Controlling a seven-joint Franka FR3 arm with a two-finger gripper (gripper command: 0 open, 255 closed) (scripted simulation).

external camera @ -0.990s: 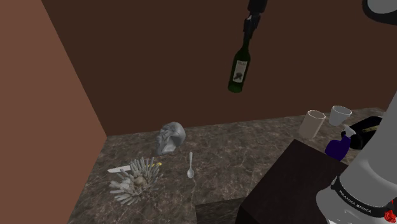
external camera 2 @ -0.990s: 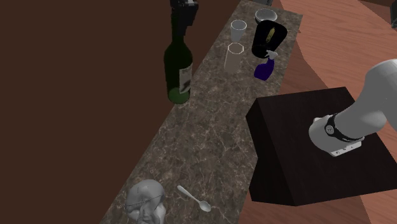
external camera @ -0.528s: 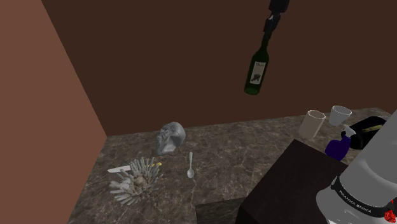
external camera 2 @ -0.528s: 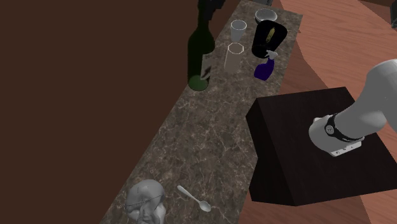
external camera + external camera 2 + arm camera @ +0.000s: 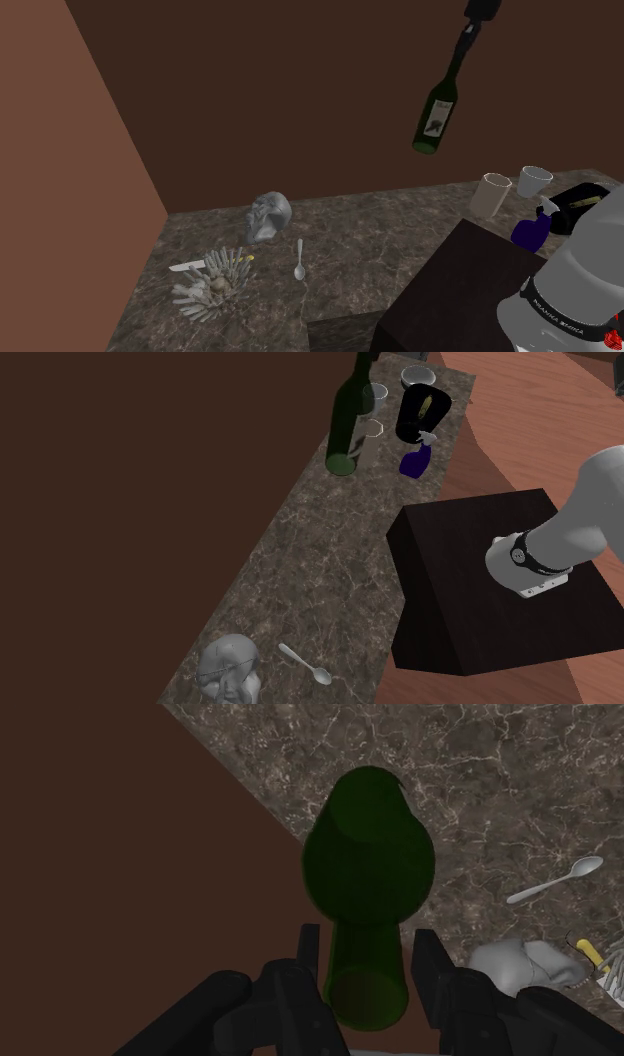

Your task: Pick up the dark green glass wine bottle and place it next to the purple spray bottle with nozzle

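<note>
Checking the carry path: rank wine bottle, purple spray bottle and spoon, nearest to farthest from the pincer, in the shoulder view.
1. Wine bottle: clasped in the pincer.
2. Purple spray bottle: on the counter, lower right.
3. Spoon: on the counter, near the middle.

Dim, even light throughout: the brown wall (image 5: 120,854) beside the gripper (image 5: 367,949) is deep in shade, the stone counter (image 5: 500,784) below it muted grey, the green bottle (image 5: 368,864) it holds murky yet sharp-edged.
</note>
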